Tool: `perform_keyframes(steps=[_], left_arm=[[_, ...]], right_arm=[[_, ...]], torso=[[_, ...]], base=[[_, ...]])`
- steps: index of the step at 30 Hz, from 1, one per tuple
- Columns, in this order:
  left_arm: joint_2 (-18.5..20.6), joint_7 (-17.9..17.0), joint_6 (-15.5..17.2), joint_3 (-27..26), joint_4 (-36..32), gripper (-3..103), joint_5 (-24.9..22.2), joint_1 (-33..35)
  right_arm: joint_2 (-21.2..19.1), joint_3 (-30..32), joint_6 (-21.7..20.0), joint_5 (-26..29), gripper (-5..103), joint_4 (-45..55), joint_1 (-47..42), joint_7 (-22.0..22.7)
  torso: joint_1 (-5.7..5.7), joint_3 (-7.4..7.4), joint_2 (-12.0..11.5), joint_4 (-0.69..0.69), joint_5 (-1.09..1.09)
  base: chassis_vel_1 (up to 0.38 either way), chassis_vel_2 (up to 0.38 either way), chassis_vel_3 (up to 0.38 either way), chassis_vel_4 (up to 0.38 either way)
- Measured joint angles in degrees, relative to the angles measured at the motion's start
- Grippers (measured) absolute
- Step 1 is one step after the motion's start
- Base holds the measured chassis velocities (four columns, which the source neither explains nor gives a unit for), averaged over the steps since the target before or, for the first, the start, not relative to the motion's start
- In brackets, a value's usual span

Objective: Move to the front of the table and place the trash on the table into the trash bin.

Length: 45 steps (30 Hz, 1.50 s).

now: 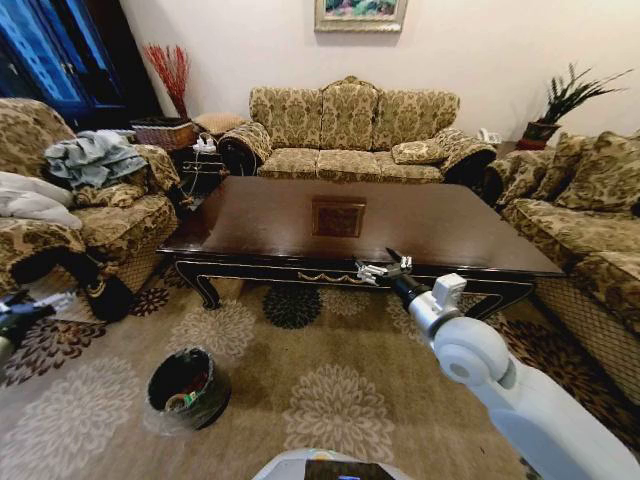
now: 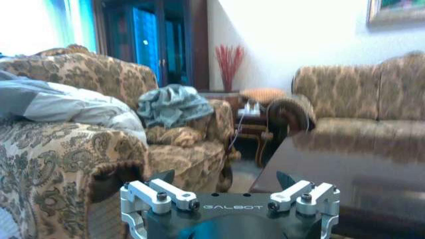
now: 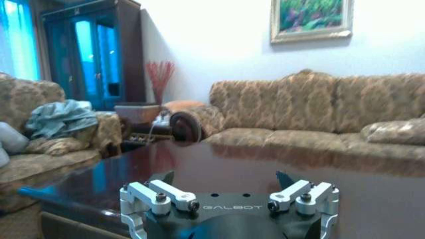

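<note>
Robot faces the long side of the dark-brown coffee table (image 1: 420,225), glossy top with square inlay in the centre. Right gripper (image 1: 385,265) held at the table's near edge, just above the rim; in the right wrist view its jaws are spread and hold nothing. Left gripper (image 1: 22,308) sits far left, low beside the armchair (image 1: 95,225), jaws also spread and holding nothing. Black trash bin (image 1: 190,388) with clear liner stands on the patterned carpet (image 1: 330,400) left of centre, near the robot, with some coloured trash inside
</note>
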Motion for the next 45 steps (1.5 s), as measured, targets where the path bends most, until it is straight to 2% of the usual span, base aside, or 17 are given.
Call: perform_keyframes(steps=[1,2,3,6,8,9,11,13,14,17,22,27,30,32,33,37,45], left_arm=[[-3.57,-0.99,-2.50,1.22,-3.32,100,-0.10,1.31],[-5.19,-1.02,-3.89,1.85,-4.46,100,0.05,1.73],[-5.19,-1.02,-3.89,1.85,-4.46,100,0.05,1.73],[-11.93,-0.25,-11.20,5.17,-7.74,100,5.82,2.64],[-12.82,-0.02,-12.55,5.85,-8.05,100,7.11,2.81],[-14.60,0.51,-15.29,7.59,-8.81,100,9.54,3.32],[-16.39,1.36,-19.14,9.80,-9.58,100,11.03,4.06],[-17.90,1.86,-22.28,11.94,-10.02,100,12.02,4.48],[-17.90,1.86,-22.28,11.94,-10.02,100,12.02,4.48],[-19.96,2.24,-24.44,14.62,-11.18,100,12.68,4.93],[-22.57,3.68,-24.14,19.40,-12.92,100,14.85,6.15],[-23.66,5.75,-22.91,21.45,-13.84,100,16.85,7.41],[-24.21,6.61,-21.76,21.41,-14.22,100,17.00,7.22],[-25.99,9.97,-18.65,20.56,-15.75,100,17.25,5.80],[-26.15,10.42,-18.47,20.46,-15.99,100,17.35,5.78],[-26.78,11.63,-18.47,20.30,-16.29,100,17.99,5.79],[-28.74,13.43,-20.54,19.72,-15.32,100,18.24,5.72]], right_arm=[[1.93,3.63,1.12,-4.69,100,0.36,-4.81,-3.32],[2.74,5.19,1.77,-6.59,100,0.37,-6.79,-4.77],[2.74,5.19,1.77,-6.59,100,0.37,-6.79,-4.77],[9.07,14.41,8.41,-20.03,100,-1.09,-19.05,-14.32],[10.36,15.70,9.62,-22.29,100,-1.45,-20.64,-15.68],[13.21,18.06,12.33,-26.76,100,-2.23,-23.93,-18.32],[17.31,21.14,15.88,-31.69,100,-2.57,-28.31,-21.57],[21.48,23.36,17.28,-34.41,100,-1.34,-31.92,-23.65],[21.48,23.36,17.28,-34.41,100,-1.34,-31.92,-23.65],[27.02,24.59,17.60,-37.42,100,2.12,-36.55,-24.51],[32.92,24.48,18.15,-39.83,100,4.57,-40.70,-25.66],[34.98,24.15,19.05,-38.85,100,5.57,-41.16,-25.83],[35.11,24.14,19.32,-38.51,100,5.67,-41.07,-25.79],[34.89,24.63,18.91,-38.66,100,5.62,-40.92,-25.53],[34.88,24.67,18.51,-38.86,100,5.62,-40.90,-25.35],[34.68,24.20,17.55,-40.01,100,5.69,-40.94,-24.51],[33.21,20.15,15.77,-43.97,100,6.53,-41.25,-22.96]], torso=[[0.00,0.00,0.00,0.00,-0.04],[0.00,0.00,0.00,0.00,-0.03],[0.00,0.00,0.00,0.00,-0.03],[-0.01,-0.01,0.00,-0.03,-0.01],[-0.01,0.00,0.00,-0.04,0.01],[-0.01,-0.01,0.00,-0.05,-0.02],[0.00,0.00,0.00,-0.03,-0.03],[0.00,0.00,0.00,-0.03,-0.02],[0.00,0.00,0.00,-0.03,-0.02],[-0.01,-0.01,0.00,-0.02,-0.03],[-0.01,-0.01,0.00,-0.03,-0.02],[-0.01,0.00,0.00,-0.02,-0.03],[-0.01,0.00,0.01,-0.02,-0.03],[0.00,0.00,0.00,-0.03,-0.02],[0.00,0.00,0.00,-0.03,-0.02],[0.00,0.00,0.01,-0.02,-0.02],[0.01,0.01,0.00,-0.02,-0.02]], base=[[0.000,0.000,0.000,0.000],[0.000,0.000,0.000,0.000],[0.000,0.000,0.000,0.000],[0.000,0.000,0.000,0.000],[0.000,0.000,0.000,0.000],[0.000,0.000,0.000,0.000],[0.000,0.000,0.000,0.000],[0.000,0.000,0.000,0.000],[0.000,0.000,0.000,0.000],[0.000,0.000,0.000,0.000],[0.000,0.000,0.000,0.000],[0.000,0.000,0.000,0.000],[0.000,0.000,0.000,0.000],[0.000,0.000,0.000,0.000],[0.000,0.000,0.000,0.000],[0.000,0.000,0.000,0.000],[0.027,-0.017,-0.023,0.026]])
